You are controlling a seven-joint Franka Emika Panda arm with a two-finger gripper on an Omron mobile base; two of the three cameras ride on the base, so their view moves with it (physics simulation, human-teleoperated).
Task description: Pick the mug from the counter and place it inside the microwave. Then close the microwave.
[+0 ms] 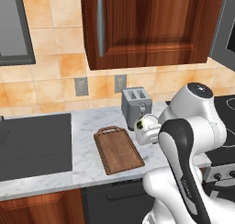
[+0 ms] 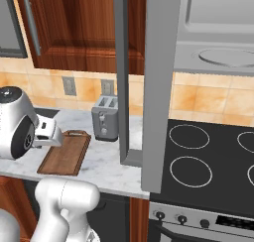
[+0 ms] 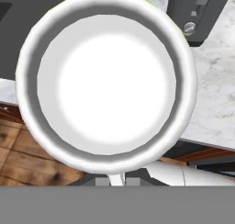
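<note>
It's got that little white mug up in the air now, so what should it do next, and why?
Probably swing the mug right and upward toward the microwave. The claw is shut on the mug's handle above the counter, beside the toaster, and the microwave door hangs open.

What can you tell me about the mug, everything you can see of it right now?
The mug is small, round and white, glossy like ceramic, with a thick rounded rim and nothing inside. In the hand view you look straight down into its open mouth. It is off the counter, lifted in the hand, which is shut on the handle at the near edge. In the left base view it hangs at the arm's tip above the right edge of the wooden cutting board, in front of the toaster. Its handle is partly hidden.
</note>
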